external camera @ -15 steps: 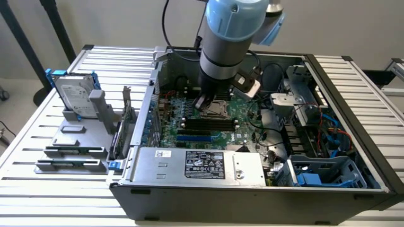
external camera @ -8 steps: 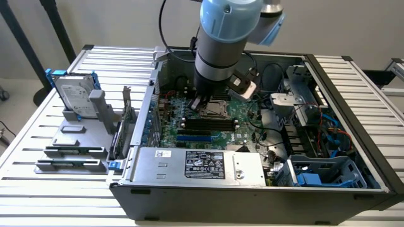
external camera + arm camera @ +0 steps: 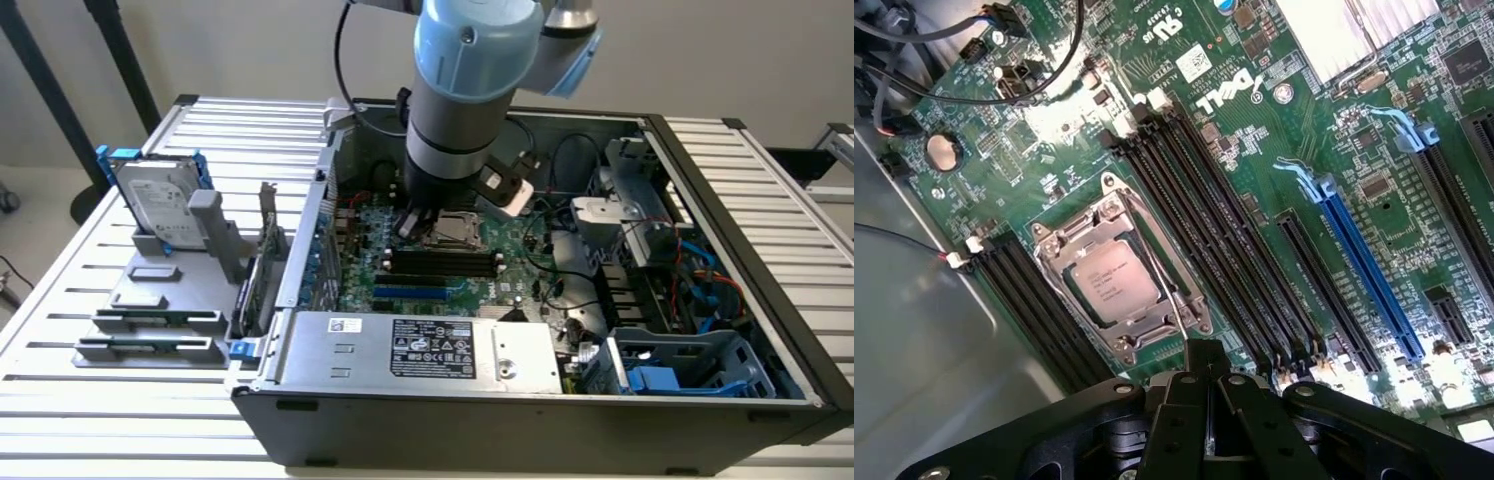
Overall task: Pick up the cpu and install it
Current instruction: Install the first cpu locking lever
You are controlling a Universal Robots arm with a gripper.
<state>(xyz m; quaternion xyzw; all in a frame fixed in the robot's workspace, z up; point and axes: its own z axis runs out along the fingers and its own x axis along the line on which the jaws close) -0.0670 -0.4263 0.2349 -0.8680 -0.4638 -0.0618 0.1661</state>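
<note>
On the worktop (image 3: 80, 330), toward the exterior view's left edge, a grey fixture (image 3: 154, 320) carries a hard drive (image 3: 158, 205) standing upright in a blue bracket. To its right stands the open computer case (image 3: 534, 420). Inside it the motherboard (image 3: 1324, 150) lies flat, with the power supply (image 3: 427, 350) along the case's near edge. The cpu (image 3: 1116, 283) sits in its socket (image 3: 1122, 275) near the middle of the motherboard, between two banks of black memory slots (image 3: 1224, 250). The claw (image 3: 1202, 385) is clenched, grasps nothing, and hangs just above the socket's edge, by the retention lever (image 3: 1172, 300).
</note>
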